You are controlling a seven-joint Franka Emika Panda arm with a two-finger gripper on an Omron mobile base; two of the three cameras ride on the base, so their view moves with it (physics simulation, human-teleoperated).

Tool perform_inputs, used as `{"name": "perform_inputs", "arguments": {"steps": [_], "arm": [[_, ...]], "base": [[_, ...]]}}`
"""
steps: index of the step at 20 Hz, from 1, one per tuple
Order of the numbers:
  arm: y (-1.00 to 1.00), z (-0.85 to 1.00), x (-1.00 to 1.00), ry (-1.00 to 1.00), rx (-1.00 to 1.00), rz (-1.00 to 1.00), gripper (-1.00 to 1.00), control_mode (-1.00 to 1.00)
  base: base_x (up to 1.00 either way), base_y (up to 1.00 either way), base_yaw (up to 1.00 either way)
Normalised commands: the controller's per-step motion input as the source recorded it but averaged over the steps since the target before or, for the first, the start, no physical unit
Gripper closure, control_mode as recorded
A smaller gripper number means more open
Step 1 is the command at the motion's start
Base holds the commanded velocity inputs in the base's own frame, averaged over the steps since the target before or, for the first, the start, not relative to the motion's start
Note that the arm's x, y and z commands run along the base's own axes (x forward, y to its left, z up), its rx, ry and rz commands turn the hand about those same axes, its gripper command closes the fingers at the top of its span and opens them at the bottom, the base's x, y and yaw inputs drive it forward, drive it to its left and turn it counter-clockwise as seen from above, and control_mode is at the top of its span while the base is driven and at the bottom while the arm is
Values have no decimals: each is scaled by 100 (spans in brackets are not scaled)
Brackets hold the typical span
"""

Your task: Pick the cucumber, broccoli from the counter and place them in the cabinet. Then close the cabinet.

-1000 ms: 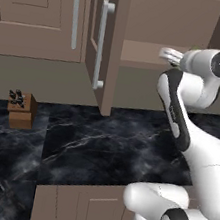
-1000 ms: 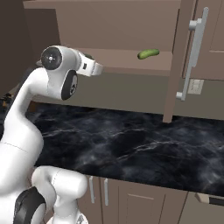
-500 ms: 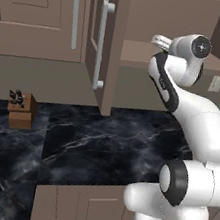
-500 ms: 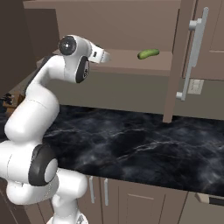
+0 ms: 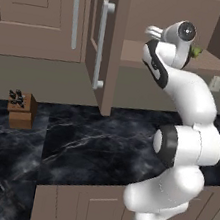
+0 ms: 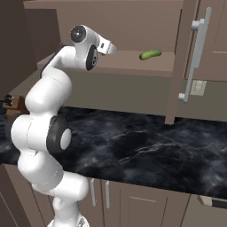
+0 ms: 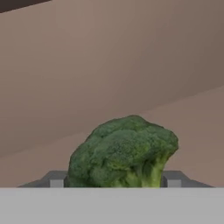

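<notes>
broccoli sits between my fingertips over the cabinet shelf. i can't tell if i grip it. cucumber lies on the shelf.

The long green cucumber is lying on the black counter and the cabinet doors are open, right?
Not quite. The smooth green cucumber lies on the brown inner shelf of the open brown wall cabinet, above the glossy black marble counter; the right base view shows it. The doors are open.
</notes>
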Motion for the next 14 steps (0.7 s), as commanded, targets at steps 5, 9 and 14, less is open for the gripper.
{"name": "perform_inputs", "arguments": {"steps": [5,9,14], "arm": [[0,-2,24,-1,0,0,-100,-100],[0,0,-39,-2,0,0,-100,-100],[0,2,-79,-1,0,0,-100,-100]], "base": [[0,0,0],[0,0,0],[0,0,0]]}}
